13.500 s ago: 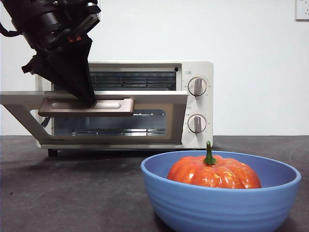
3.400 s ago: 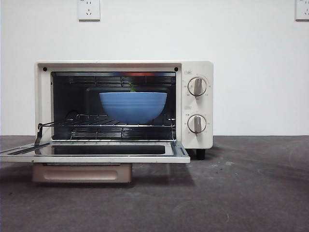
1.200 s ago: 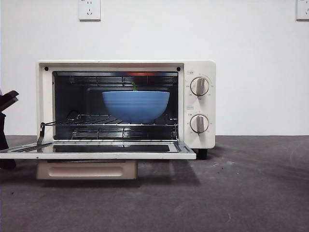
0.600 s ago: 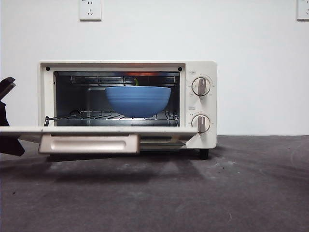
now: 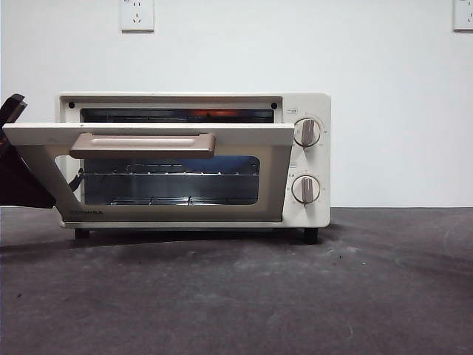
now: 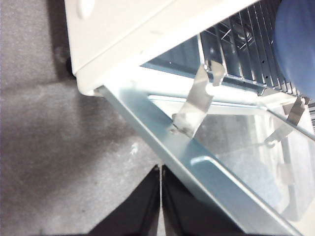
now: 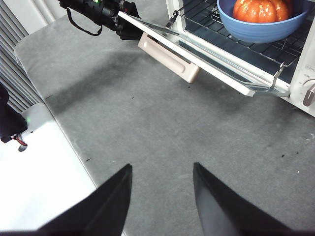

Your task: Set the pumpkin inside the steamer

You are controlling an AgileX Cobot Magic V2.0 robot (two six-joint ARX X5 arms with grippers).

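The pumpkin [image 7: 261, 10] sits in a blue bowl [image 7: 256, 30] on the rack inside the cream steamer [image 5: 307, 103]. In the front view the pumpkin is hidden behind the half-raised door [image 5: 37, 134], whose beige handle [image 5: 144, 144] faces me. My left gripper [image 6: 160, 169] is shut with nothing in it, its tips against the underside of the door's left edge [image 6: 147, 123]; it shows dark at the far left [image 5: 18, 174] in the front view. The blue bowl [image 6: 298, 44] appears past the rack there. Well back from the steamer, my right gripper [image 7: 162, 166] hangs open above the table.
Two round knobs [image 5: 307, 133] stand on the steamer's right panel. The dark grey table [image 5: 295, 296] stretches in front. A white surface [image 7: 49, 177] borders the table's edge in the right wrist view. The left arm [image 7: 96, 10] reaches in beside the door's corner.
The door has swung up from about level to half-shut, with the left gripper rising under its left end. The bowl is now hidden behind the door in the front view.
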